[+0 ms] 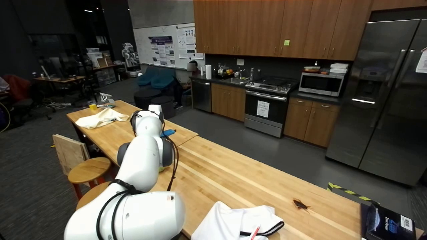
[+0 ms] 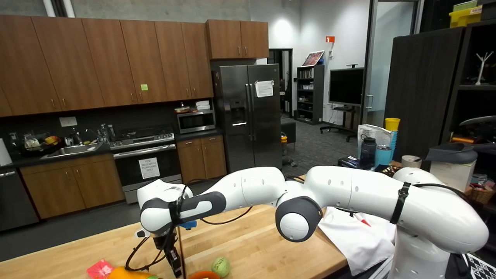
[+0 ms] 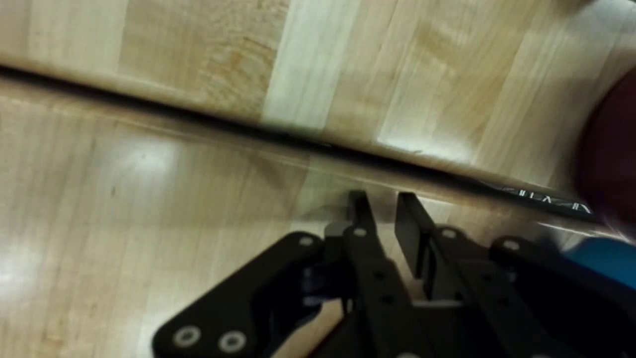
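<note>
Dark lettered strip (image 3: 551,199) along the seam (image 3: 248,130), parted fingers (image 3: 415,219) close by

In the wrist view, the strip shows white marks and lies along the seam crossing the wooden tabletop (image 3: 99,209), its right end close to a dark red object (image 3: 611,149); whether it sits sunk in the seam, I can't tell. The fingers stand slightly apart beside the seam, holding nothing: only wood shows between them. A blue shape (image 3: 608,258) peeks in at lower right.

In an exterior view, the white arm (image 2: 254,188) points the fingers down near an orange bowl (image 2: 197,274) and a tennis ball (image 2: 221,266); a pink packet (image 2: 100,269) and an orange item (image 2: 128,273) lie opposite.

In an exterior view, the arm hides the fingers; a white cloth (image 1: 230,221) lies on the tabletop with a red pen (image 1: 255,232) on it, and a brown insect-like thing (image 1: 301,204) rests nearby.
</note>
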Controlling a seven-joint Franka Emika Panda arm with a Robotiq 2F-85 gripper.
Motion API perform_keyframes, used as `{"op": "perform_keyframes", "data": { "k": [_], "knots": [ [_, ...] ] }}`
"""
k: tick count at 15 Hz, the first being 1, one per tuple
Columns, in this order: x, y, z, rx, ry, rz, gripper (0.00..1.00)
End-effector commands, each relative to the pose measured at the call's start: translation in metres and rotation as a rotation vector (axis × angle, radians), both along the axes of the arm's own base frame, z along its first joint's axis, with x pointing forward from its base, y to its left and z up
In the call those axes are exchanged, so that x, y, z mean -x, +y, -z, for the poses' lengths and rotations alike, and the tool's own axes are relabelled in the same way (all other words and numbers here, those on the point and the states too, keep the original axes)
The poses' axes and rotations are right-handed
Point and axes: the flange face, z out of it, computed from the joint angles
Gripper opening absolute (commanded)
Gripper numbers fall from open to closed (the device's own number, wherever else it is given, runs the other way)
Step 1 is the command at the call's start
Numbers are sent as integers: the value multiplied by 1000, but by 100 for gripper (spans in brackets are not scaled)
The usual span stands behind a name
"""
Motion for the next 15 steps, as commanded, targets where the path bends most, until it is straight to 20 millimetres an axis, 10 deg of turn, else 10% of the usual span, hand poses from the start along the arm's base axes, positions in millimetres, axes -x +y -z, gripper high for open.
{"op": "perform_keyframes", "data": {
  "k": [1,8,15],
  "knots": [
    [1,0,-1,4,7,0,27],
    [-5,-3,-15,6,-14,-8,67],
    [-18,-11,-79,29,-101,-161,100]
  ]
}}
